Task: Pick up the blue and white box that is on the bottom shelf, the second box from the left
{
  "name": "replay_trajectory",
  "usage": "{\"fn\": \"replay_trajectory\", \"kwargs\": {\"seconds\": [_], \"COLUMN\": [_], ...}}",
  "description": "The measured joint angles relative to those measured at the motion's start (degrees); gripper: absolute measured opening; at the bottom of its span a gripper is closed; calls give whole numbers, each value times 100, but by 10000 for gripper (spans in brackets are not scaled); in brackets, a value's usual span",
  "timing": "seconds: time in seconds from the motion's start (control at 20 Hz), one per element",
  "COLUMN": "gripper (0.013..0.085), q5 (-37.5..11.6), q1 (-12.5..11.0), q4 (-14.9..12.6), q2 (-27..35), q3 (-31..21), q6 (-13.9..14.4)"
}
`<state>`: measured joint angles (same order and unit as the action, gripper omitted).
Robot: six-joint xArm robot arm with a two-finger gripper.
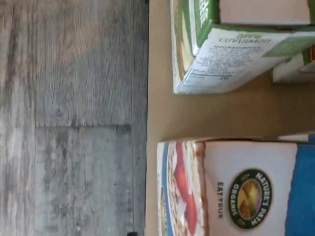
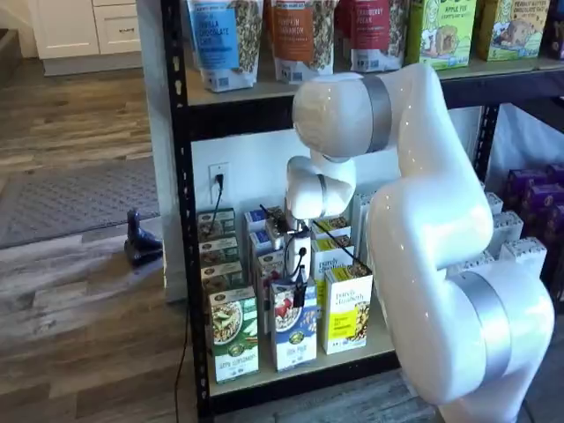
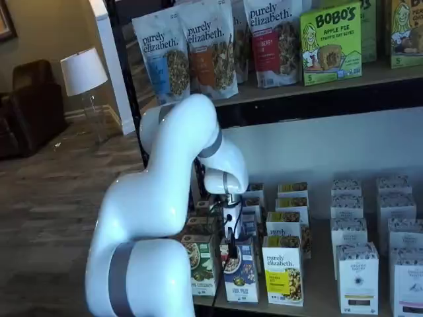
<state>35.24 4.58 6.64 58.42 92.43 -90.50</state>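
The blue and white box (image 2: 293,337) stands upright at the front of the bottom shelf (image 2: 384,342), between a green-and-white box (image 2: 233,340) and a yellow box (image 2: 346,318). It also shows in a shelf view (image 3: 241,279). My gripper (image 2: 300,289) hangs straight over the box's top, its black fingers just at the top edge; it also shows in a shelf view (image 3: 232,249). The fingers stand wide apart, and I cannot tell if they touch the box. In the wrist view the box's white and blue top (image 1: 251,196) is close below, with the green-and-white box (image 1: 231,54) beside it.
More boxes stand in rows behind the front ones. White boxes (image 3: 357,274) fill the shelf's right part. An upper shelf holds bags (image 2: 304,35) above the arm. The rack's black upright (image 2: 181,220) stands left. Wooden floor (image 1: 74,118) lies past the shelf's edge.
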Motion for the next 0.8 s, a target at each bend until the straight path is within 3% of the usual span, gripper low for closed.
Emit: {"fn": "replay_trajectory", "kwargs": {"seconds": [0.15,0.35,0.5,0.8], "gripper": [850,850,850,850], "q5": [-34,7,79,183], "q1": [-35,-79,-89,-48], "q4": [280,382,341,-38], "q2": [-26,-71,-58,159], "q3": [18,53,108,356], "q6": [-260,-380,-353,-2]}}
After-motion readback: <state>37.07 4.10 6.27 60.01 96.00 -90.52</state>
